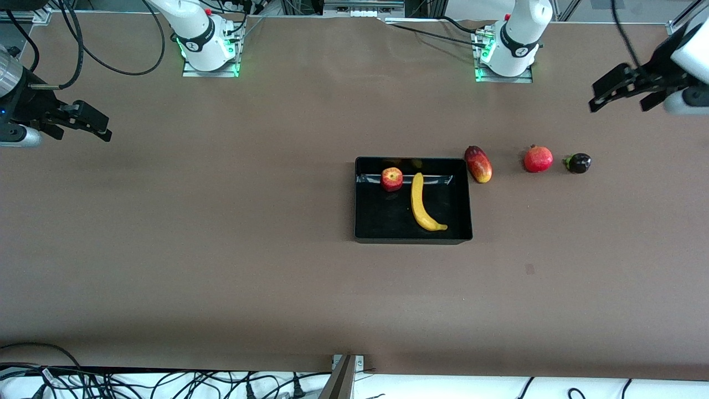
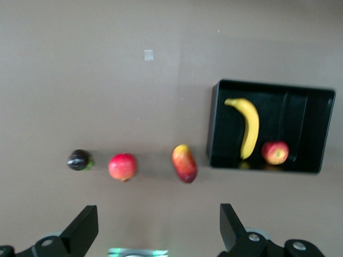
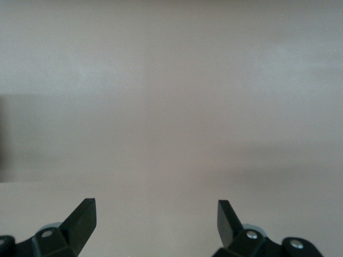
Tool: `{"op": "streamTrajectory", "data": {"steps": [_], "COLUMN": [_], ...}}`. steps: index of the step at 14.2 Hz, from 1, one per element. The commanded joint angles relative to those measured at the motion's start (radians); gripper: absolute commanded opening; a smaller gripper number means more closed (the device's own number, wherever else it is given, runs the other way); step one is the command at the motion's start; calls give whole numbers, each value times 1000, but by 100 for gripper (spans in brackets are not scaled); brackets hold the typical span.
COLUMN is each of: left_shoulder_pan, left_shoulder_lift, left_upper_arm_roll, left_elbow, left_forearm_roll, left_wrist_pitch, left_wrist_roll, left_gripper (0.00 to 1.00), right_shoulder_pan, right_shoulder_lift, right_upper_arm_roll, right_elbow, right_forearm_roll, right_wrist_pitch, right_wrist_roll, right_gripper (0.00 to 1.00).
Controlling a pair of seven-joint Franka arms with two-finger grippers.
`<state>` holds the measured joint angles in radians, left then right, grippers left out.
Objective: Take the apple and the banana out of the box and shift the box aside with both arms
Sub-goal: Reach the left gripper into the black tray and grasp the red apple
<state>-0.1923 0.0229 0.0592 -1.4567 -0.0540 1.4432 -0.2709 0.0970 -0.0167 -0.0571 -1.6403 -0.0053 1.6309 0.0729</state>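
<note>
Looking down, we see the banana (image 1: 422, 204) lying lengthwise in the box (image 1: 412, 237), running toward the front camera beside the apple (image 1: 391, 179); the left end effector (image 1: 620, 91) and right end effector (image 1: 91, 124) both hang released over bare table (image 1: 221, 249).

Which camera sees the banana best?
The front view: the banana lies whole and sharp in the black box, beside the apple. The left wrist view shows it too, but blurrier. The right wrist view shows only bare table.
</note>
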Motion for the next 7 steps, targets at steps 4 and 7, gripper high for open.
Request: {"op": "streamTrajectory", "data": {"steps": [4,7], "left_shoulder_pan": [-171,-223], "left_shoulder_lift": [263,386], "left_upper_arm_roll": [-12,-12], "left_elbow": [1,1], "left_forearm_roll": [-30,-90], "left_wrist_pitch": [213,304], "left_wrist_roll": [-434,-500], "left_gripper": [100,100], "right_shoulder_pan": [-6,-6], "right_shoulder_lift": [4,4], "right_upper_arm_roll": [6,6], "right_elbow": [14,14], "right_forearm_roll": [-2,-2], "right_wrist_pitch": [-8,-8], "right_wrist_roll": [8,8], "right_gripper": [100,100]}}
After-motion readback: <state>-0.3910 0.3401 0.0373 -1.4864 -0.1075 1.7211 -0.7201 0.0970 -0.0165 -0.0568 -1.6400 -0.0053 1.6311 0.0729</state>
